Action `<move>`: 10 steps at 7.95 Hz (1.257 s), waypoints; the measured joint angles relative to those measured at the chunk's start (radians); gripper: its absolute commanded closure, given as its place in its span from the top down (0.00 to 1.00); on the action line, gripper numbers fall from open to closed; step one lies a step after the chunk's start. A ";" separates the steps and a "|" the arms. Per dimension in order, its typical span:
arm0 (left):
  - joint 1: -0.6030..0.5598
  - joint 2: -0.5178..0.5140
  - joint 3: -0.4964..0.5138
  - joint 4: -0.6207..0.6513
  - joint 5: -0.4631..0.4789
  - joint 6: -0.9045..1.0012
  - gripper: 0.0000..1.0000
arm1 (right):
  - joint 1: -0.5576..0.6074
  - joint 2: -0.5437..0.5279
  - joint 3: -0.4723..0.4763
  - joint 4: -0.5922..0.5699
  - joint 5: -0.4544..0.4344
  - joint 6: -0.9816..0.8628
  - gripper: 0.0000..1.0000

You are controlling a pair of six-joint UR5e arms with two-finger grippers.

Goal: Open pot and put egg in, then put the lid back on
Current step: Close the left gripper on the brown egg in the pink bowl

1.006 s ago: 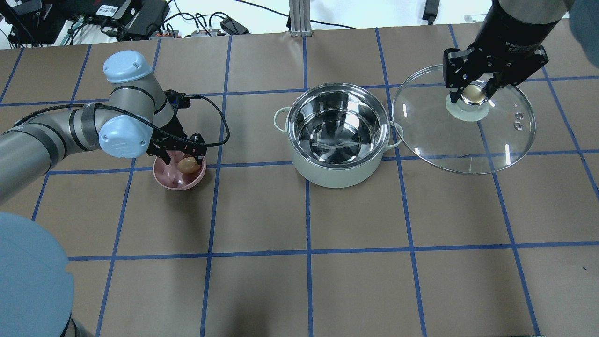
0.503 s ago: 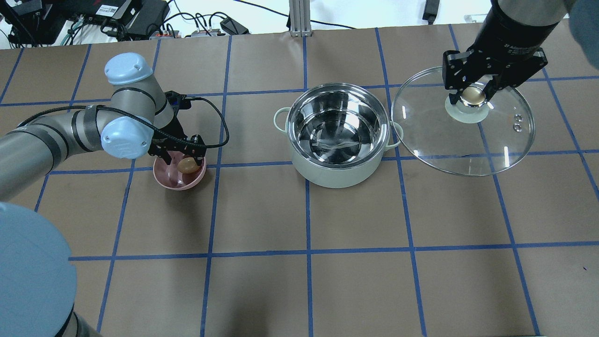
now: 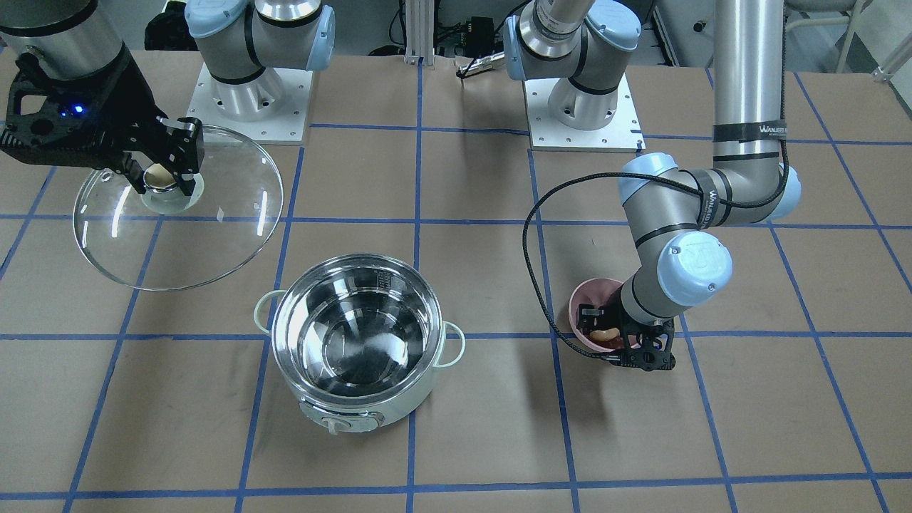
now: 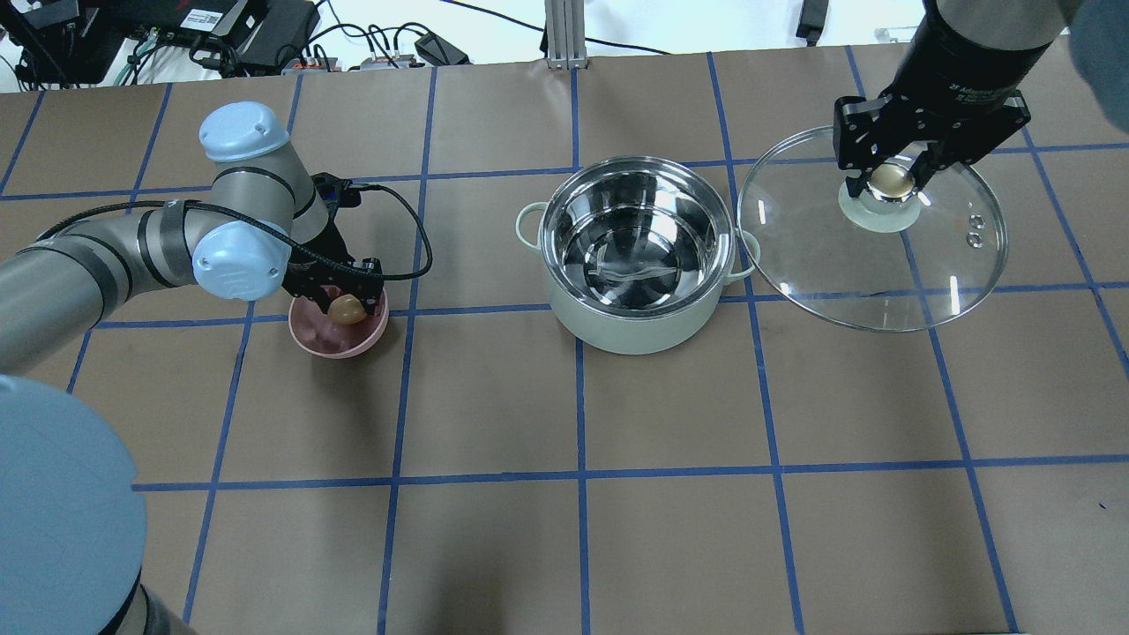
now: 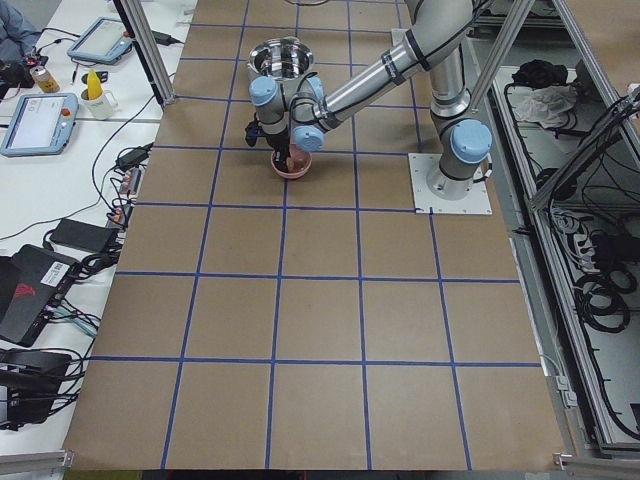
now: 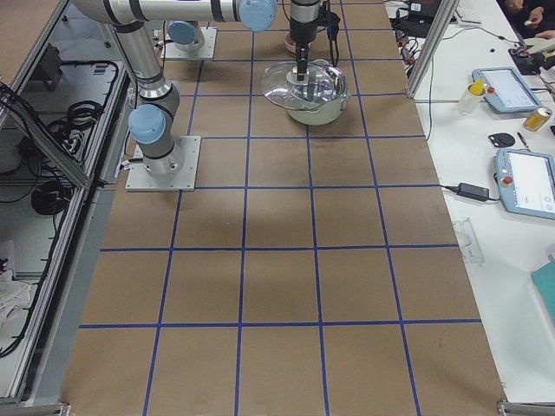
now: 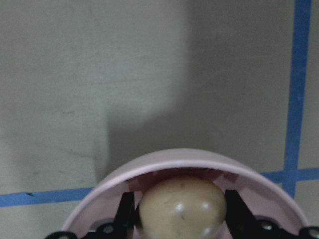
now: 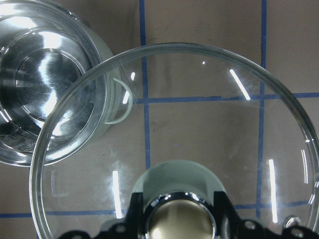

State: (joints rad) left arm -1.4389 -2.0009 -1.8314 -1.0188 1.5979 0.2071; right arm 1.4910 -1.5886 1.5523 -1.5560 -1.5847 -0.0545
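The pot (image 4: 635,331) stands open mid-table, its steel inside empty; it also shows in the front view (image 3: 388,412). My right gripper (image 4: 891,181) is shut on the cream knob of the glass lid (image 4: 882,273) and holds it clear of the pot, beside the pot's right handle. The right wrist view shows the lid (image 8: 199,114) partly over the pot's rim (image 8: 97,94). My left gripper (image 4: 344,304) reaches into the pink bowl (image 4: 340,346). Its fingers (image 7: 124,214) are closing on both sides of the tan egg (image 7: 182,206), which sits low in the bowl.
Brown paper with a blue tape grid covers the table. The left arm's black cable (image 4: 414,229) loops between the bowl and the pot. The two arm bases (image 3: 249,92) stand at the robot's side of the table. Cables and electronics (image 4: 256,35) lie beyond the far edge.
My left gripper's fingers have closed in on the egg, which has shifted slightly left in the bowl. The right gripper and the lid have barely moved.
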 measured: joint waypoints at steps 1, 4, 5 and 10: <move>0.000 -0.002 0.000 0.000 0.000 0.000 0.31 | 0.000 -0.002 0.000 0.003 -0.004 -0.005 0.00; 0.000 -0.004 -0.001 0.000 0.001 0.000 0.17 | 0.000 -0.005 0.000 0.008 -0.006 -0.028 0.00; 0.000 -0.004 -0.001 0.000 0.001 0.001 0.04 | 0.000 -0.005 0.000 0.005 -0.007 -0.038 0.00; 0.000 0.017 0.020 -0.011 0.003 0.006 0.00 | 0.000 -0.005 0.002 0.037 -0.026 -0.084 0.00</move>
State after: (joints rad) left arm -1.4394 -1.9836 -1.8115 -1.0299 1.6007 0.2126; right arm 1.4910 -1.5933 1.5545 -1.5188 -1.6110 -0.1389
